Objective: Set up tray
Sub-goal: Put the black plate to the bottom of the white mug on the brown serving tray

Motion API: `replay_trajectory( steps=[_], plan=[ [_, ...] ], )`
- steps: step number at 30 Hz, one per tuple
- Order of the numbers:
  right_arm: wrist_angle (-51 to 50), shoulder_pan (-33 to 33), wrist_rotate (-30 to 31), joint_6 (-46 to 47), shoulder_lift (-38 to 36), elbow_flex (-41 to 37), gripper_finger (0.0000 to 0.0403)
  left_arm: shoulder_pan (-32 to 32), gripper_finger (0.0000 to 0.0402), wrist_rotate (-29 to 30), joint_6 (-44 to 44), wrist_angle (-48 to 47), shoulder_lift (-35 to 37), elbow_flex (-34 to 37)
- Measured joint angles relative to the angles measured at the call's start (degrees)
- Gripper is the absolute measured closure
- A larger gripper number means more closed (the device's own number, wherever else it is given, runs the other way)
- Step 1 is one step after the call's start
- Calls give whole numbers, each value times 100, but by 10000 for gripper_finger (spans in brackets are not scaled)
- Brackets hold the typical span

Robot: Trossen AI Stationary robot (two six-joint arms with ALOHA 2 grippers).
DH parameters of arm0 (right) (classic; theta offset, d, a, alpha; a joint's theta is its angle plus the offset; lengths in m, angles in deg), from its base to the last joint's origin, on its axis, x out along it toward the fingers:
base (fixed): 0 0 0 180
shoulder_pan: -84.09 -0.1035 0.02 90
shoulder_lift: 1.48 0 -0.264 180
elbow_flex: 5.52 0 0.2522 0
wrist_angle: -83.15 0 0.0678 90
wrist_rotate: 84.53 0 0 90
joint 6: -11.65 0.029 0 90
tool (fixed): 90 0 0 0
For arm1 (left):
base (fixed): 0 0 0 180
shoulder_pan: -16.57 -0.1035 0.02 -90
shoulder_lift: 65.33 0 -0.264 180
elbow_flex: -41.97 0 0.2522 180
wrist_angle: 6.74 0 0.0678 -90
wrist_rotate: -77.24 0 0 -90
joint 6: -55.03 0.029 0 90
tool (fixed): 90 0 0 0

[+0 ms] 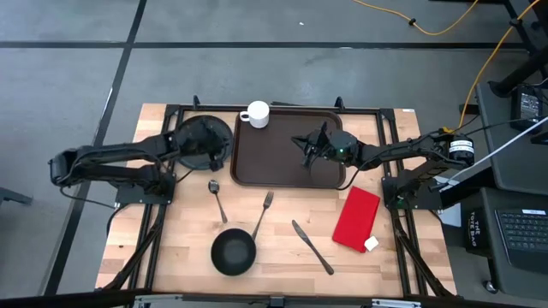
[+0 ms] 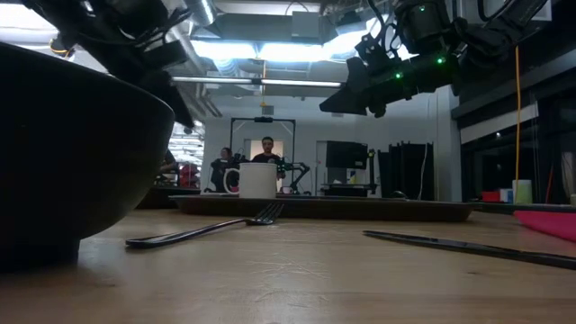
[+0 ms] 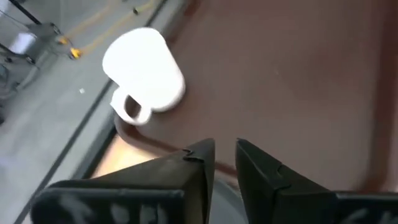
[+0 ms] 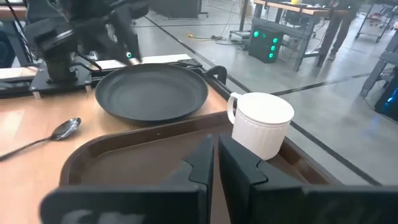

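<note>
The dark brown tray [image 1: 287, 150] lies at the middle of the table's far side. A white mug [image 1: 255, 114] stands upright in its far left corner, also seen in the left wrist view [image 3: 146, 70]. A round black plate [image 1: 199, 141] rests on the table by the tray's left rim. My left gripper [image 1: 218, 144] hangs over that plate. Its fingers [image 3: 202, 155] are a narrow gap apart, with nothing between them. My right gripper [image 1: 308, 147] hovers shut above the tray's middle, pointing at the mug [image 4: 264, 123], and holds nothing.
On the near half of the table lie a spoon [image 1: 216, 197], a fork [image 1: 263, 214], a knife [image 1: 312, 246], a black bowl [image 1: 233, 253] and a red napkin [image 1: 355, 218]. People stand in the room beyond the far edge [image 2: 266, 148].
</note>
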Motion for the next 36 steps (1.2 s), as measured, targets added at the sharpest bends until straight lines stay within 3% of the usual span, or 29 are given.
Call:
replay_trajectory(
  steps=[10, 25, 36],
  plan=[
    [-13, 0, -7, 8, 0, 0, 373, 835, 342, 392, -1098, -1042, 326, 0],
    [-87, 0, -7, -28, 0, 0, 373, 1487, 276, 807, -2024, -1728, 333, 0],
    [-139, 2, -7, -78, 0, 0, 373, 1662, 254, 960, -2408, -1867, -269, 0]
  ],
)
